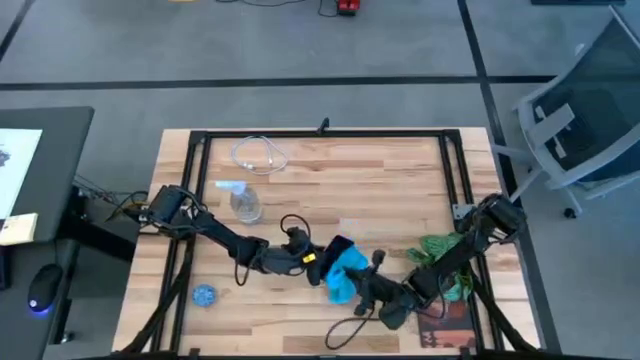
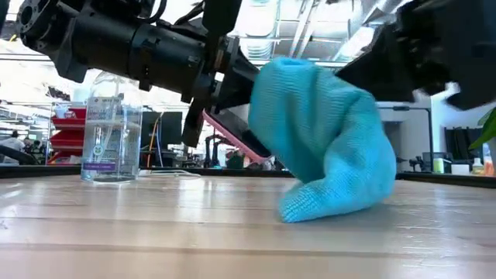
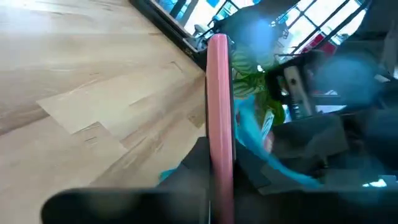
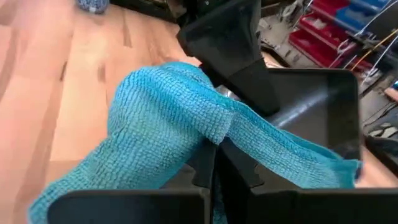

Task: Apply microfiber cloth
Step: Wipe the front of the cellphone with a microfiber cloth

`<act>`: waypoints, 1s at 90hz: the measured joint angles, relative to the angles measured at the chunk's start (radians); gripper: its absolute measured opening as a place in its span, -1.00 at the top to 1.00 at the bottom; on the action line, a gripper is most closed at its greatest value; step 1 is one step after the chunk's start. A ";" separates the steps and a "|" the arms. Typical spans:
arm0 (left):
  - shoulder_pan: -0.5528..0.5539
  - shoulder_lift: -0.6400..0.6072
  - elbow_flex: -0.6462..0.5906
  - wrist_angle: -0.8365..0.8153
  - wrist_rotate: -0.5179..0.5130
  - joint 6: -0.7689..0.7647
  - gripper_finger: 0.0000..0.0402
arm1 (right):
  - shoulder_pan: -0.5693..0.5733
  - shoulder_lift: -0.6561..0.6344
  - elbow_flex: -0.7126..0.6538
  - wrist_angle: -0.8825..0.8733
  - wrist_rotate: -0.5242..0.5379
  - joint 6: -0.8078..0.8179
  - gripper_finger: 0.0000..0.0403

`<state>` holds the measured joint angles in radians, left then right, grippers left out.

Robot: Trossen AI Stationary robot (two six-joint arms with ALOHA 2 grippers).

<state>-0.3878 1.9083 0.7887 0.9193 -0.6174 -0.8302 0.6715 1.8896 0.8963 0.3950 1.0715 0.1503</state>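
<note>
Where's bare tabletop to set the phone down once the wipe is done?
Bare wood lies mid-table beyond the microfiber cloth, between the spray bottle and the green plant. The near centre is crowded: the left pincer clamps the pink-edged phone, and the right pincer grips the cloth.

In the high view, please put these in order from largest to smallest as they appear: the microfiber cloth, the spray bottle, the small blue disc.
1. Microfiber cloth, bunched at the table's middle between the two arms.
2. Spray bottle, clear; it looks slightly smaller than the cloth, so these two are close.
3. Small blue disc, clearly the smallest.
</note>
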 joint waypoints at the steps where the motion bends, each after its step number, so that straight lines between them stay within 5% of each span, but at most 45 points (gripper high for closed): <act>1: 0.000 0.000 0.000 0.003 0.000 0.000 0.97 | -0.004 0.000 0.000 0.006 -0.003 -0.006 1.00; 16: 0.000 0.000 0.000 0.033 0.012 0.027 0.97 | -0.057 0.000 0.000 0.060 -0.094 -0.102 1.00; 38: -0.004 0.000 -0.001 0.038 0.021 0.049 0.97 | -0.061 -0.043 0.000 0.075 0.089 -0.284 1.00; 55: -0.013 0.000 -0.001 0.055 0.098 0.088 0.97 | -0.071 -0.104 0.000 0.081 0.129 -0.344 1.00; 81: -0.018 0.003 -0.003 0.075 0.115 0.112 0.97 | -0.094 -0.102 0.000 0.104 -0.113 -0.305 1.00; 90: -0.019 0.003 -0.003 0.079 0.108 0.113 0.97 | -0.096 -0.103 0.000 0.099 -0.075 -0.310 1.00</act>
<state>-0.4065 1.9118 0.7856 0.9984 -0.5094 -0.7174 0.5759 1.7870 0.8967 0.4939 0.9963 -0.1599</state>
